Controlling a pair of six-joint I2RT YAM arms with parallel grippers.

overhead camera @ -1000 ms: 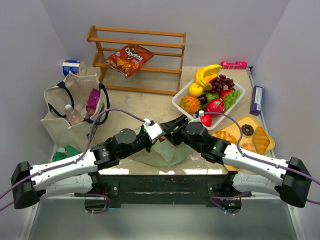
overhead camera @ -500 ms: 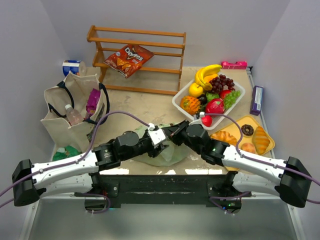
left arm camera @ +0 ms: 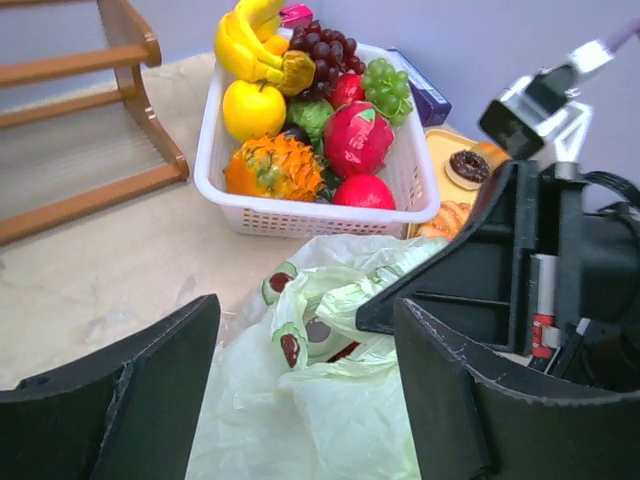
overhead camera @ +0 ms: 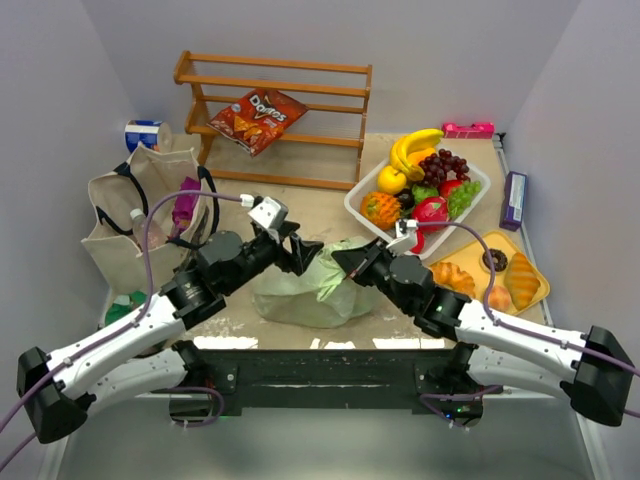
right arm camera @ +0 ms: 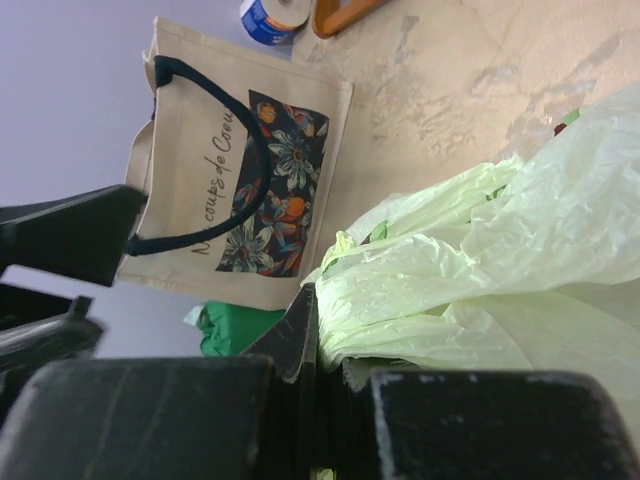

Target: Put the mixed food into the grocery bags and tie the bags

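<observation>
The table (overhead camera: 300,205) is pale and speckled, with grey walls around it. The green bag (overhead camera: 300,295) sits low in the middle of the frame. It looks thin, soft and crinkly, so it may slip and sag. I think the loop handles on top are the best place to grab. The right gripper (overhead camera: 343,262) pinches a bit of its plastic tight. The left gripper (overhead camera: 302,254) has wide jaws holding nothing, just over the bag.
</observation>
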